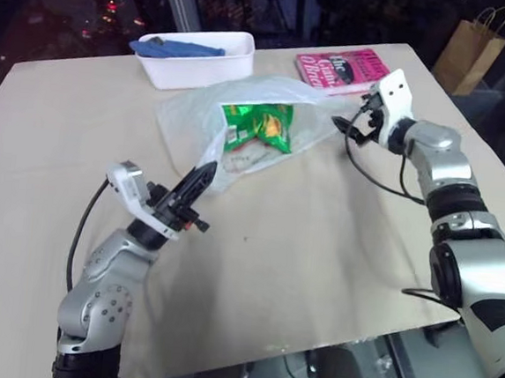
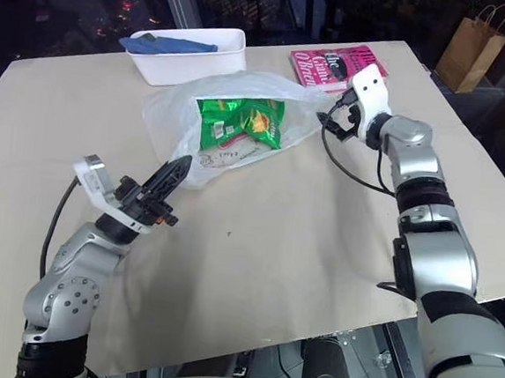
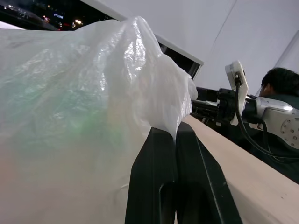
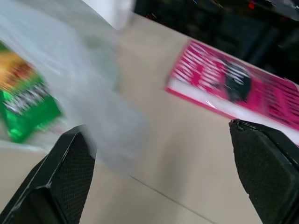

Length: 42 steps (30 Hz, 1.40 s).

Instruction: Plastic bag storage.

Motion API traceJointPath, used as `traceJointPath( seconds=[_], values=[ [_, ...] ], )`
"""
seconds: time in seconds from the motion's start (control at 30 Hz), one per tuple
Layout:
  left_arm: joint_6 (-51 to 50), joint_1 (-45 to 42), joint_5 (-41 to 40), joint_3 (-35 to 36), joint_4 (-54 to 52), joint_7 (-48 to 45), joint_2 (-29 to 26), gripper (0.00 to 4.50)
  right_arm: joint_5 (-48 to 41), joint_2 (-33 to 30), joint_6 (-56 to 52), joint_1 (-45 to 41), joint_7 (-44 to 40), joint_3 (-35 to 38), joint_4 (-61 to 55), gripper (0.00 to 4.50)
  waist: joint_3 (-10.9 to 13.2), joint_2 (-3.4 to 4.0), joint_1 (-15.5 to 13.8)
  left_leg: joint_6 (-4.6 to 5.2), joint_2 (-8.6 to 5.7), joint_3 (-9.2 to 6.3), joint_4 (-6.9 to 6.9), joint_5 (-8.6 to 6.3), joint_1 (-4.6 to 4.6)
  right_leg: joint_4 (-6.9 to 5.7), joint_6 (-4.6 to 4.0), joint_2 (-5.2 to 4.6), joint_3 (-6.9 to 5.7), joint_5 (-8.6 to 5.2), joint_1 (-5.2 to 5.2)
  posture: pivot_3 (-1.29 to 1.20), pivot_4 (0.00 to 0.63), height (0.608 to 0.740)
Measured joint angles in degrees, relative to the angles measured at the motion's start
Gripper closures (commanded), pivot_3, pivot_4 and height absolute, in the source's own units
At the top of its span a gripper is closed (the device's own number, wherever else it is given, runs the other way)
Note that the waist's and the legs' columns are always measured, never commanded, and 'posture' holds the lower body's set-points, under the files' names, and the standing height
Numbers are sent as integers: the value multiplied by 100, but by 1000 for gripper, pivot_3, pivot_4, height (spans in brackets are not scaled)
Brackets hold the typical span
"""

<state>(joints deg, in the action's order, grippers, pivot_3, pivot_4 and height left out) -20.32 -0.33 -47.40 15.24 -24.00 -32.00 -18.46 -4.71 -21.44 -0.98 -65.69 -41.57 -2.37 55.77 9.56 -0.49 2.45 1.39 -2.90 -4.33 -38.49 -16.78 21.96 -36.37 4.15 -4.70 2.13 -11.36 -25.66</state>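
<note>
The plastic bag (image 1: pixel 240 130) lies spread on the table (image 1: pixel 317 257), just right of centre toward the far side, with a green snack packet (image 1: pixel 258 124) showing through its thin film. The left gripper (image 1: pixel 202 178) has its two black fingers (image 3: pixel 161 186) pressed together on a bunched fold at the bag's near edge; the left wrist view shows the film rising directly out of the closed fingers. This pinch appears to anchor the near edge, so that the rest of the bag can be gathered or folded against a fixed point.

The right gripper (image 1: pixel 345 125) hangs level just beside the bag's right edge, fingers spread wide with the film's edge reaching in between them. In the right wrist view the bag's translucent edge sits close to one finger (whether film and finger touch cannot be told), while the pink book (image 4: pixel 238 88) lies beyond the other. The open stance suggests an approach to a second grip on that right-hand side.

Relative to the two grippers, the bag therefore extends from the left one, which holds its near edge, away toward the far right, ending at the open fingers of the right one. A white bin (image 1: pixel 197 60) holding something blue stands at the table's far edge, just behind the bag; it is a likely place for storage, though that is a judgement only.
</note>
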Motion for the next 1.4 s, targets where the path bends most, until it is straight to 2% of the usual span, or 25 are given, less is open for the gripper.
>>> traceJointPath(
  seconds=[0.03, 0.07, 0.1, 0.2, 0.23, 0.33, 0.37, 0.6, 0.73, 0.8, 0.87, 0.97, 1.07, 1.17, 1.4],
  values=[
    [0, 9, 1, 0, 0, -3, -1, 4500, -62, 16, -11, 0, -163, 34, -7, 657, 0, 0, -5, 0, 0, 0, 0, 0, 0, 1, 0, 0, 0, 0, 0, 0, 150, 740],
    [0, 29, 1, 6, 0, -3, -10, 4500, -100, 14, -14, 0, -291, 68, -28, 1363, 0, 0, -13, 0, -1, -2, 0, 0, 0, 1, 0, -1, -1, 0, 1, 0, 150, 740],
    [0, 39, 1, 6, 0, -3, -11, 4500, -110, 14, -14, 0, -314, 73, -39, 1512, 0, 0, -17, 0, -1, -5, 0, 0, 0, 1, 0, 0, -4, 0, 2, 0, 150, 740],
    [0, 44, 6, 6, 0, -4, -17, 4500, -114, -29, -22, 44, -443, 76, -72, 2613, 0, 0, -13, 0, 0, -5, 0, 0, -1, 0, 0, 2, -4, 0, 2, 0, 150, 740],
    [18, 24, 57, 13, 20, -29, -82, 4500, -126, -89, -87, 130, -535, 98, -139, 2760, 0, 0, -14, 0, 0, -5, 0, 0, 0, 0, 0, 2, -5, 0, 1, 0, 150, 740],
    [64, -201, 108, 262, 240, -81, -342, 4500, -317, -240, -631, 337, -923, 146, -652, 4225, 0, 1, -3, 0, 1, -3, 0, 0, -1, -1, 0, 2, -3, 0, 0, 0, 150, 740],
    [64, -230, 108, 273, 269, -126, -402, 4500, -409, -263, -819, 386, -1012, 188, -889, 4433, 0, 1, 4, 0, 1, -3, 0, 0, -2, -1, 0, 2, -2, 0, 0, 0, 150, 740],
    [42, -441, 118, 263, 496, -195, -431, 4500, -865, -232, -1701, 433, -1047, 457, -1668, 4433, 0, 1, -15, 0, 0, -6, -1, 0, -1, -3, 0, 1, -5, 0, 0, 0, 150, 740],
    [-172, -850, 112, 259, 548, -31, -625, 4500, -1698, -117, -2658, 410, -1037, 995, -2162, 4433, 0, 1, -20, 0, 0, -11, -3, 0, 2, -4, 0, -1, -8, 0, 0, 0, 150, 740],
    [-399, -1453, -45, 337, 726, 203, -796, 4500, -2307, -46, -3204, 181, -912, 1464, -2221, 4433, 6, 3, -38, -1, -1, -24, -15, 0, 13, -10, 0, -1, -21, 0, -4, 0, 150, 740],
    [-689, -2465, -472, 629, 1082, 539, -974, 4500, -2995, 9, -3691, -355, -611, 2096, -2183, 4433, 20, 2, -45, -2, -3, -44, -33, 1, 29, -17, -1, -2, -42, 1, -8, 0, 150, 740],
    [-811, -3797, -611, 879, 1919, 651, -1452, 4500, -3596, -16, -3821, -1161, -261, 2727, -2014, 4433, 19, 3, -43, -2, -20, -61, -36, 1, 41, -7, -2, -2, -63, 1, -7, 0, 150, 740],
    [-815, -4784, -547, 969, 2977, 574, -1811, 4500, -3843, -127, -3803, -1446, -114, 3029, -1795, 4433, 16, 0, -28, -1, -36, -69, -33, 0, 49, -12, -1, -13, -76, 1, -3, 0, 150, 740],
    [-813, -5442, -396, 950, 3968, 297, -2013, 4500, -3825, -150, -3745, -1424, -78, 3031, -1543, 4433, 19, 0, 22, 1, -48, -71, -34, 1, 77, -13, 0, -22, -80, 1, -32, 0, 150, 740],
    [-784, -5771, 76, 818, 4615, -314, -2216, 4500, -3796, -230, -3752, -1118, -123, 2899, -1648, 4433, 20, 1, 198, -1, -45, -66, -17, 1, 80, -19, 0, -29, -83, 1, -56, 0, 150, 740]
  ],
)
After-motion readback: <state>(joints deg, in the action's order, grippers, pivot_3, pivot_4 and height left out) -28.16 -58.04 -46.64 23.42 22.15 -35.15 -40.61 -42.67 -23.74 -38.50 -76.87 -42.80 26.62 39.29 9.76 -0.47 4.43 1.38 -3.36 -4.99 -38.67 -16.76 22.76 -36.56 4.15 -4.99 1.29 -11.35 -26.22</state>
